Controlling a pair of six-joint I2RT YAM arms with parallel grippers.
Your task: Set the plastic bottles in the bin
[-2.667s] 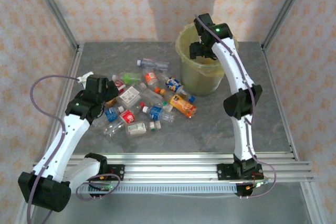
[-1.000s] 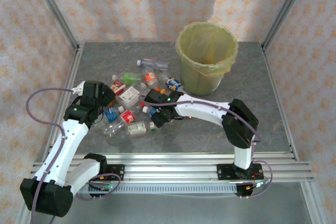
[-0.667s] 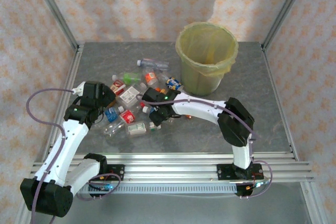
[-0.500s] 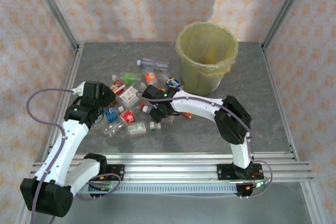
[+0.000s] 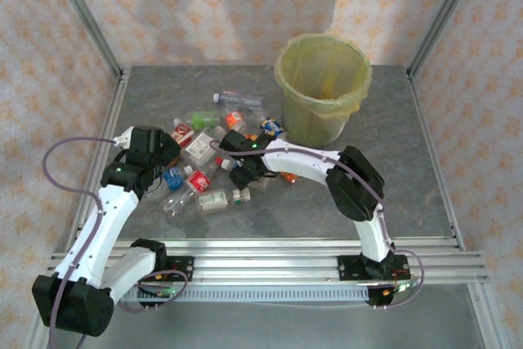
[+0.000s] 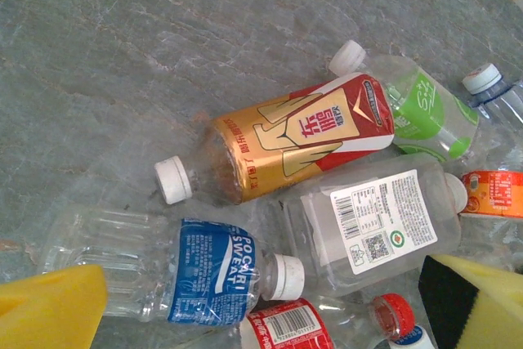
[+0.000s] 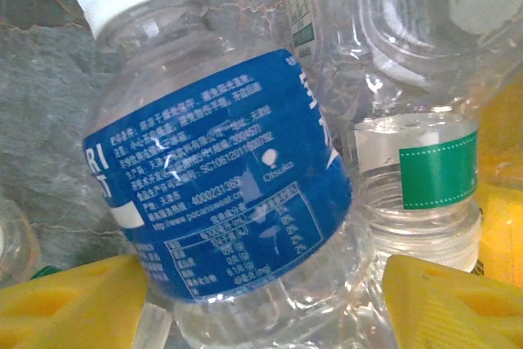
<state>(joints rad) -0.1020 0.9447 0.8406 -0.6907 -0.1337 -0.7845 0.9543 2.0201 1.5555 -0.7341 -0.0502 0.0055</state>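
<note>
Left claw (image 6: 263, 315) hangs wide apart over the bottles (image 5: 214, 155), at their 9 o'clock edge. Right claw (image 7: 261, 306), back from the bin (image 5: 315, 123), has slid into the heap. Its jaws stand apart astride a blue-label bottle (image 7: 221, 177) lying on the desk (image 5: 409, 190), so the next pick is starting. The bin stands at 1 o'clock.

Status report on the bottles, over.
Left gripper open over bottles. Right gripper astride blue-label bottle, grip unclear. Green-band bottle crowding alongside.

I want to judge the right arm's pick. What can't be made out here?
- Right wrist view: whether the right gripper pinches the blue-labelled bottle; the bottom edge cuts off its yellow pads.
- Top view: the floor of the bin, hidden by its near wall.
- Top view: what lies under the right arm.
</note>
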